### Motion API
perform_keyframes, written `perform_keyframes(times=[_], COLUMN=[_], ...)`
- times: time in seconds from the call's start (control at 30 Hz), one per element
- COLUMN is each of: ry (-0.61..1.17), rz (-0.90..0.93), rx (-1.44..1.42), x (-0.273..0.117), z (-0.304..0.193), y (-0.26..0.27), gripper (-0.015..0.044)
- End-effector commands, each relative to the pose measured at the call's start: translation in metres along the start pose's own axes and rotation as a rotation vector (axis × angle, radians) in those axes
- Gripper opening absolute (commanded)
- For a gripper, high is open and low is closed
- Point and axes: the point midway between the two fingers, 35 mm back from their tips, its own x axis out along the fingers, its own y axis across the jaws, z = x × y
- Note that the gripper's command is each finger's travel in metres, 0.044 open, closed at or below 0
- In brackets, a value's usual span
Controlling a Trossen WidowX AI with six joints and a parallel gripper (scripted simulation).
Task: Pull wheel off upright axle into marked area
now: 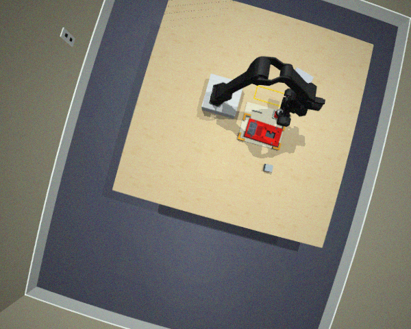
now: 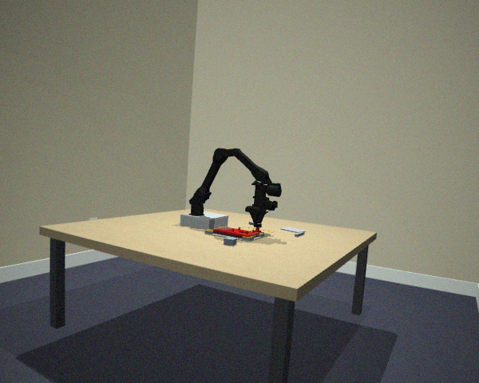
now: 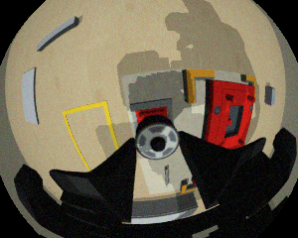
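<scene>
Wrist view, black wedge-shaped pincer (image 1: pixel 281 114) (image 2: pixel 257 226) (image 3: pixel 156 139) partly open, clamped on round spoked wheel (image 3: pixel 157 141), smooth grey rim.

A smooth, wood-look table (image 1: pixel 198 152) (image 2: pixel 182 247) carries a matt black, plastic-looking arm (image 1: pixel 244 79) (image 2: pixel 208 177) and a wheel (image 3: pixel 145 140) with a metallic-looking face.

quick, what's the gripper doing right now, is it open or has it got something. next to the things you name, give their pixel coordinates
Gripper (image 1: pixel 279 114) (image 2: pixel 257 226) (image 3: pixel 156 139): closed on the wheel (image 3: pixel 158 141), one finger on each side of it.
</scene>
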Motion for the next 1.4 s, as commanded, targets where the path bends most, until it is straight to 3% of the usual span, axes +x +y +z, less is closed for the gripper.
perform_keyframes(times=[0.0,1.37], ry=[-0.011,-0.015], rz=[0.0,0.0], rx=[0.0,-0.001], x=[-0.006,-0.02], z=[0.002,0.001], y=[0.0,0.0], gripper=[0.0,0.0])
